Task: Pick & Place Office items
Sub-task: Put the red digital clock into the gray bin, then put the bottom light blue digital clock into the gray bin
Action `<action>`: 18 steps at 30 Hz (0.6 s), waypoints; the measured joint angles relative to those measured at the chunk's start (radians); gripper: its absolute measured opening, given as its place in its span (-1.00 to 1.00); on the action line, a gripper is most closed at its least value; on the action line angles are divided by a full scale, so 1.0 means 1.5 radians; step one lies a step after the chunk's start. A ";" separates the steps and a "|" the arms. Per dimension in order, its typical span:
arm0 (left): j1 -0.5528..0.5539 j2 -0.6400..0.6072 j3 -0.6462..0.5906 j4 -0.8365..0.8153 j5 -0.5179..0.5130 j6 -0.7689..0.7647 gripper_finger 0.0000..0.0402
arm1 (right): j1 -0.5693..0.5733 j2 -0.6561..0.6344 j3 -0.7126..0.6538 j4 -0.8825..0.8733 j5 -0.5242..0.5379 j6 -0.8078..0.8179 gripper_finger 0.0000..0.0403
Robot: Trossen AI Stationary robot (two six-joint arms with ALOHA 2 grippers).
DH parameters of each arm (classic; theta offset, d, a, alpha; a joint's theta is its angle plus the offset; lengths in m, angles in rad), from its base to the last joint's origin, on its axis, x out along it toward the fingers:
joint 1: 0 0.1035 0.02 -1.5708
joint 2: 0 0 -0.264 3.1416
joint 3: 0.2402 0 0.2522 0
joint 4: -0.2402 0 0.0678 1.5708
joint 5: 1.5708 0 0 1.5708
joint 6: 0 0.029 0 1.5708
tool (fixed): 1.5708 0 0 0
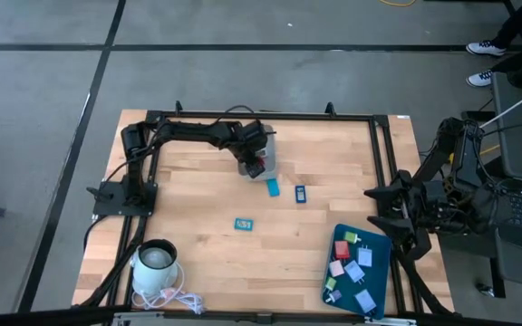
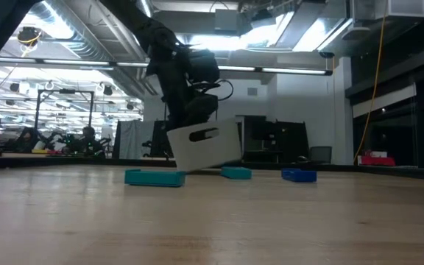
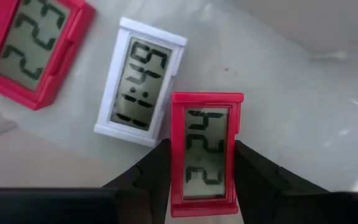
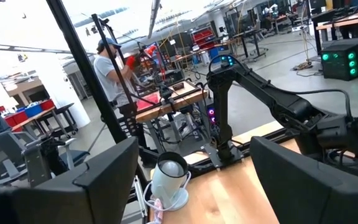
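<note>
My left gripper (image 3: 205, 186) is shut on a small red digital clock (image 3: 206, 149) and reaches down into the translucent grey bin (image 1: 268, 150) at the table's far middle. On the bin's floor lie a white clock (image 3: 140, 90) and a second red clock (image 3: 33, 46), both face up. Three office items lie on the wood near the bin: a light blue one (image 1: 272, 187), a blue one (image 1: 301, 192) and a teal one (image 1: 244, 224). My right gripper (image 4: 191, 180) waits open, raised at the table's right edge. My left gripper pinches the red clock between its two fingers (image 3: 151, 177), one on each long side (image 3: 176, 180), at the half nearer the wrist. The fingers slant down from above and lie along the clock. Its display faces the wrist camera. Whether its far end touches the bin's floor I cannot tell.
A dark-teal tray (image 1: 377, 272) with several small coloured items lies at the near right corner. A white lamp (image 1: 157, 263) with a white cord stands at the near left corner. Bare wood stretches between them. A person stands in the room beyond the table.
</note>
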 joint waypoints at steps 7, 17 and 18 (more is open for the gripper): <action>-0.013 0.001 0.014 0.010 0.019 -0.009 0.06 | -0.010 0.000 0.000 0.000 0.000 0.000 0.57; -0.032 -0.001 0.135 -0.007 0.014 0.007 0.12 | -0.012 0.000 0.000 0.000 -0.001 -0.001 0.56; -0.035 -0.003 0.153 -0.017 0.016 0.007 0.11 | -0.012 0.000 0.000 0.000 -0.003 -0.001 0.56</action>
